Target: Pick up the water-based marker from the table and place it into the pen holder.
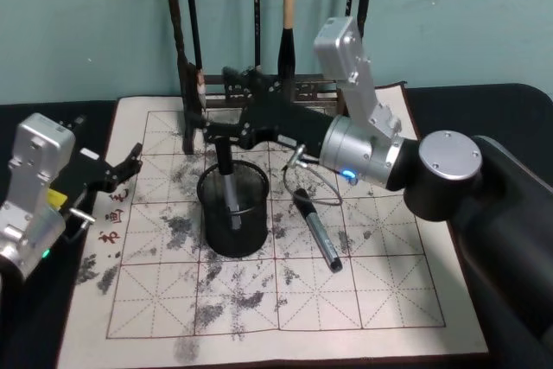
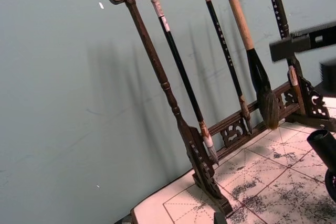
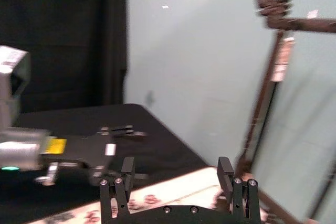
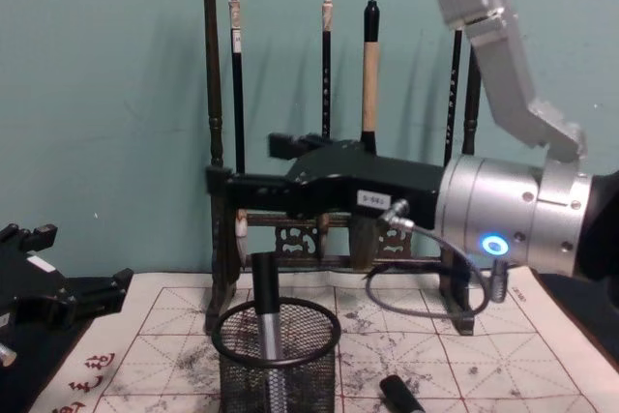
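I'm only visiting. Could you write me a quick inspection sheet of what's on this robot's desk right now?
Surface: black table with an ink-stained gridded mat.
Job's things: marker stands in the mesh pen holder.
Clutter: second marker lies on the mat, right of the holder.
Grippers: right end effector open above the holder; left end effector open, at the mat's left edge.
Cables: grey loop at the right wrist.
Surroundings: brush rack with hanging brushes, teal wall.
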